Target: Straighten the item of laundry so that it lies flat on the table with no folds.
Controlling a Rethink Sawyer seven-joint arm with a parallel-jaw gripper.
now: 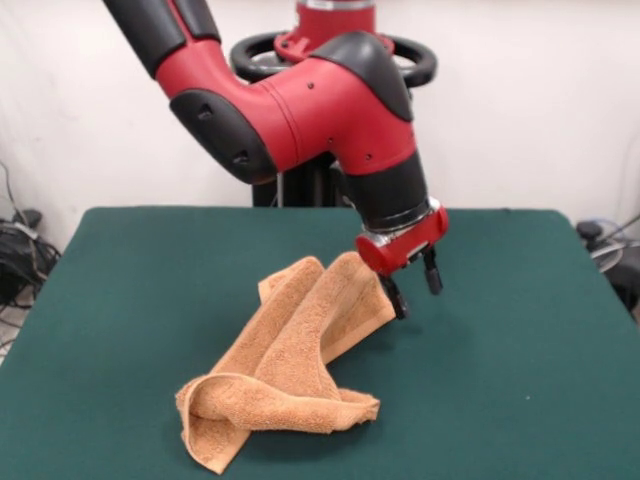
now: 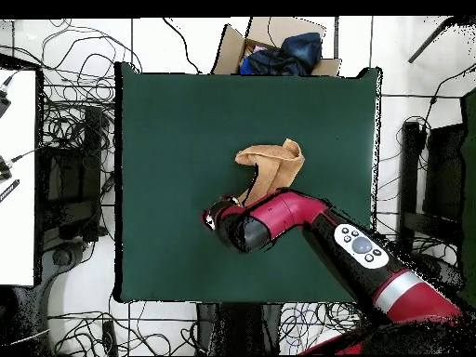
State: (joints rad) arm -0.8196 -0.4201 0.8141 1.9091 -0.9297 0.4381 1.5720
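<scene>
Lying crumpled near the middle of the green table, the orange-tan towel forms a long, folded strip whose long axis in the front view runs diagonally from the lower left of the frame up toward the centre right. Its lower-left end is doubled over into a thick rolled fold, with one corner pointing down toward the bottom edge, while its upper end rests on the felt in loose folds beside the gripper. In the front view the two dark fingers hang apart with a clear gap between them, so the gripper looks released; the finger on the image left sits just beside the towel's edge, though whether it actually touches the cloth is hard to tell from here. In the overhead view the towel sits just above the centre of the frame, its lower part hidden under the red arm.
</scene>
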